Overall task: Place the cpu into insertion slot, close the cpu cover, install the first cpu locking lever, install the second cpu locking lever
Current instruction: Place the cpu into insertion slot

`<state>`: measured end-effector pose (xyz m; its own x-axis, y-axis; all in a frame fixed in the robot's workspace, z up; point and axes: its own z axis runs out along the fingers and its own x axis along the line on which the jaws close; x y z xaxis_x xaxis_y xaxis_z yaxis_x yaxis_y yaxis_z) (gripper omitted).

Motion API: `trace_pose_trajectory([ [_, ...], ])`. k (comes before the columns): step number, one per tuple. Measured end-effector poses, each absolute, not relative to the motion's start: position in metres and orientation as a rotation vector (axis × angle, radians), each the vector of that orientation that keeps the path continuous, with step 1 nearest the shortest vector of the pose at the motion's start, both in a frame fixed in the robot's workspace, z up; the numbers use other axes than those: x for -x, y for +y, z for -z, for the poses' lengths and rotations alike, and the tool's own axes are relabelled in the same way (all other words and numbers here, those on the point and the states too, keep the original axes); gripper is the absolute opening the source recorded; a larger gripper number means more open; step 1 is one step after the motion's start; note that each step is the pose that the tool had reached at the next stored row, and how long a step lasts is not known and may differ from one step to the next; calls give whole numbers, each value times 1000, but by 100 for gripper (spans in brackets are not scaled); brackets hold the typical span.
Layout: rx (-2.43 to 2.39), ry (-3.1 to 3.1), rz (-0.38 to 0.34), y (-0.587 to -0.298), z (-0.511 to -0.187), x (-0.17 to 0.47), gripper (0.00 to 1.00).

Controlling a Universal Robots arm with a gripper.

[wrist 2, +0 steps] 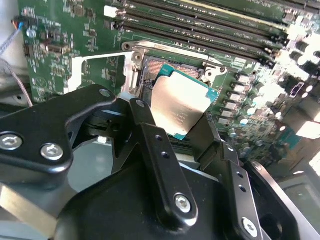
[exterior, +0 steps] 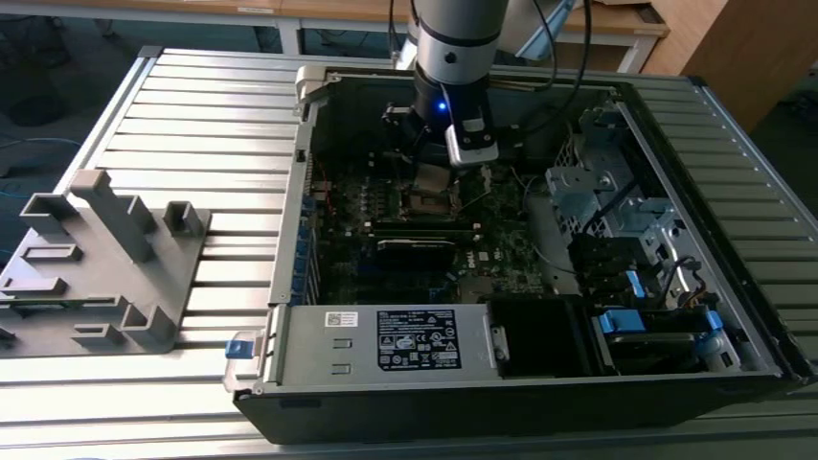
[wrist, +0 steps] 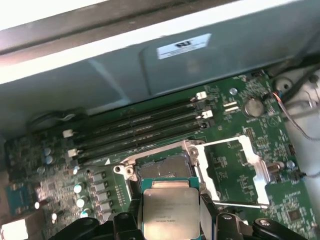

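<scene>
My gripper (wrist 2: 176,125) is shut on the cpu (wrist 2: 179,106), a flat square chip with a dull silver top held by two opposite edges between the black fingers (wrist 2: 146,127). The chip hangs tilted just above the open insertion slot (wrist 2: 167,70) on the green motherboard. In the first wrist view the cpu (wrist: 170,212) sits beside the bare socket (wrist: 164,167). The cpu cover (wrist: 235,170), a thin silvery frame, lies swung open flat beside the socket. In the exterior view the gripper (exterior: 435,172) is inside the computer case, over the socket (exterior: 432,203).
Black memory slots (wrist: 140,127) run along one side of the socket. The case wall (exterior: 305,192), drive cages (exterior: 601,192) and power supply (exterior: 383,340) enclose the board. A grey fixture (exterior: 102,259) stands on the slatted table at the exterior view's left.
</scene>
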<state>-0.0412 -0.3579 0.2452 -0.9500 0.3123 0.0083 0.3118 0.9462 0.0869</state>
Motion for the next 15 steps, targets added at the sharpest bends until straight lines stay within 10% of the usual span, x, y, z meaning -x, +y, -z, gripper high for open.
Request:
trace_pose_trajectory([
  [15,-895,2991,-134,-358,-243,41,54],
])
